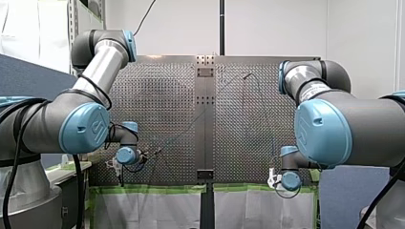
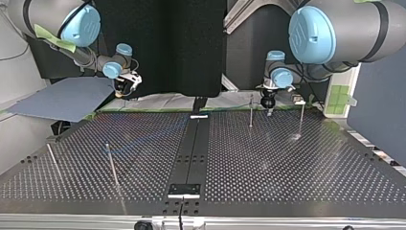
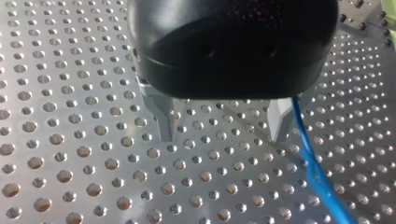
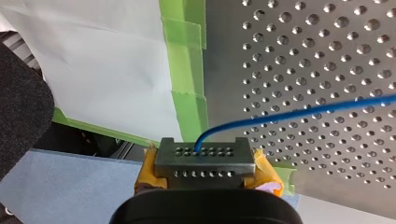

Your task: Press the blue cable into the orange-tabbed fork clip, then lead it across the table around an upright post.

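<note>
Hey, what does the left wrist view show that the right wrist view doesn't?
Only the left wrist view: my left end effector, its metal fingers apart with nothing between them. Only the right wrist view: my right end effector shut on the blue cable, yellow pads, green tape edging the perforated table. Both: that cable and table.

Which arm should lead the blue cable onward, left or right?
Probably right: my right claw is shut on the blue cable, while my left claw is open, the cable passing beside it.
</note>
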### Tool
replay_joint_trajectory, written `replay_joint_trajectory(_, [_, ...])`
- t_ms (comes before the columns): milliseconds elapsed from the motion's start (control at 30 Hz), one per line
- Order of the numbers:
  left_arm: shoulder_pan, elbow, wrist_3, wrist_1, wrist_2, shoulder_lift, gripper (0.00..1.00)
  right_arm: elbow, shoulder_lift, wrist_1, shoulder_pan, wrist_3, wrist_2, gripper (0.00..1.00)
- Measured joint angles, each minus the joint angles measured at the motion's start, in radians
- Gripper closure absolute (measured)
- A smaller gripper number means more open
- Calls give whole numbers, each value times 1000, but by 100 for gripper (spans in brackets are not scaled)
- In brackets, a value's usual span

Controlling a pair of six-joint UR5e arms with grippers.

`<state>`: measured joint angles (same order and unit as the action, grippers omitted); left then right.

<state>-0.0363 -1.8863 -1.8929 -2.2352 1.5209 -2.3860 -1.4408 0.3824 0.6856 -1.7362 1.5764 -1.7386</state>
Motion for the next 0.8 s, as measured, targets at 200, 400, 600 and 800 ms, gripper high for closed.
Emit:
replay_joint_trajectory(200, [1,0,0,0,1,0,0,8,-6,2,1,0,2,99])
replay_joint_trajectory(400, [2,0,3,-2,2,0,0,14,-10,5,1,1,13,99])
replay_joint_trajectory(600, [4,0,3,-4,-1,0,0,15,-11,8,0,1,23,99])
replay_joint_trajectory(800, [6,-2,4,-30,-7,0,0,15,-13,8,-2,1,26,99])
